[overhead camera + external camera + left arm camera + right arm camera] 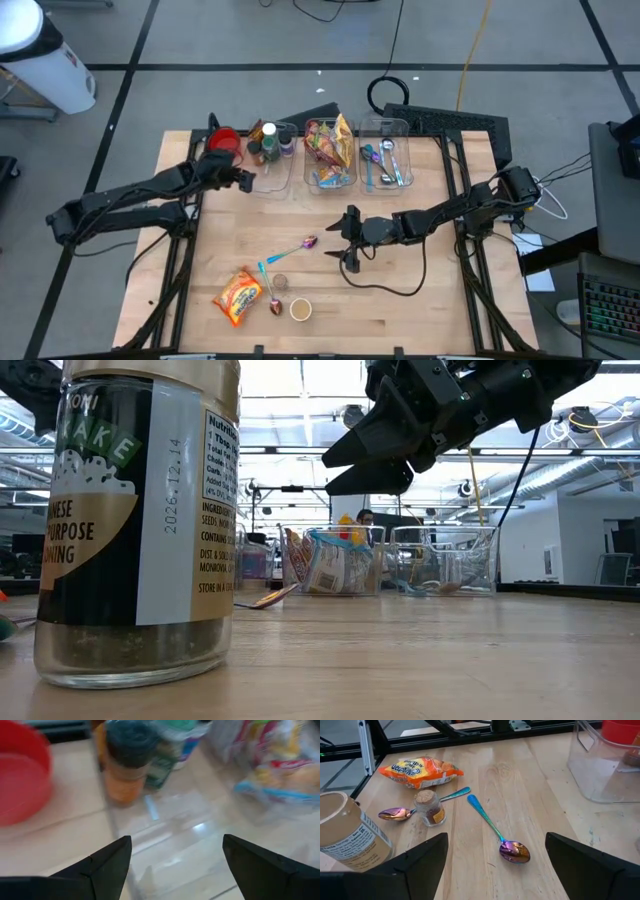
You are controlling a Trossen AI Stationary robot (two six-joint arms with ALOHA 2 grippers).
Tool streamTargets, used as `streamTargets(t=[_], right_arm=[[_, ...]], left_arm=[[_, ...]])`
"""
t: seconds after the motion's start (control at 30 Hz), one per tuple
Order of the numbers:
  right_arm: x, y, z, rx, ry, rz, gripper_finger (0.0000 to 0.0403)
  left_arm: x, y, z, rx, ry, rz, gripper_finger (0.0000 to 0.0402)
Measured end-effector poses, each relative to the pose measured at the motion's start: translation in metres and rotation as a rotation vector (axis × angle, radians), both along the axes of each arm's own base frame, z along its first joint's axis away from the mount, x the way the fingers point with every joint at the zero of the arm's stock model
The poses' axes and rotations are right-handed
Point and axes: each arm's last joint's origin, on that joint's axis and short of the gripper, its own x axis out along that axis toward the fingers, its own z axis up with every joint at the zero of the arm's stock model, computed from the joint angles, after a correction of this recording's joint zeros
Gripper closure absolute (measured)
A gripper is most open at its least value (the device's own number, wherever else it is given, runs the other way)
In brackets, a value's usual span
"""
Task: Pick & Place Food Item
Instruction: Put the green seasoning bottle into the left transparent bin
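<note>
An orange snack bag (238, 296) (420, 771) lies flat near the table's front left. Beside it stand a small cork-topped jar (281, 282) (429, 807) and a large seasoning jar (301, 309) (135, 520). My left gripper (247, 180) (177, 845) is open above the near end of the left clear bin (272, 165), which holds spice jars (125, 765) at its far end. My right gripper (345, 240) (497, 840) (328, 475) hangs open above mid-table, facing the bag and jars, with nothing between its fingers.
Two iridescent spoons (295, 248) (395, 812) lie between my right gripper and the snack bag. A middle bin (330, 150) holds snack packets and a right bin (385, 155) holds spoons. A red bowl (225, 140) (20, 780) sits left of the bins.
</note>
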Motion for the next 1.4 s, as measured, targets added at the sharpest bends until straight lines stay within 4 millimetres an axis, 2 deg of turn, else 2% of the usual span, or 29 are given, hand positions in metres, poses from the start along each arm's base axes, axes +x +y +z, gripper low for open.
streamTargets(t=[0.2,0.43,0.57,0.73,0.87,0.97,1.23,1.4], right_arm=[[0.000,0.000,0.000,0.000,0.000,0.000,0.0078],[0.000,0.000,0.000,0.000,0.000,0.000,0.0078],[0.000,0.000,0.000,0.000,0.003,0.000,0.0078],[-0.001,0.002,0.000,-0.001,0.004,0.006,0.0078],[-0.001,0.002,0.000,-0.001,0.004,0.006,0.0078],[-0.001,0.002,0.000,-0.001,0.004,0.005,0.0078],[-0.001,0.002,0.000,-0.002,0.004,0.004,0.0078],[-0.001,0.002,0.000,-0.002,0.003,0.004,0.0078]], left_arm=[[0.007,-0.001,0.006,0.015,-0.088,-0.055,0.0071],[0.011,-0.003,0.015,0.048,-0.139,-0.112,0.0080],[0.002,-0.006,0.040,0.100,-0.116,-0.074,0.0087],[-0.019,-0.017,0.058,0.103,0.045,0.039,0.0081],[-0.032,-0.025,0.045,0.064,0.199,0.159,0.0073],[-0.035,-0.028,0.030,0.041,0.251,0.221,0.0071],[-0.023,-0.030,-0.010,0.002,0.143,0.152,0.0086],[-0.021,-0.029,-0.013,0.008,0.111,0.141,0.0091]])
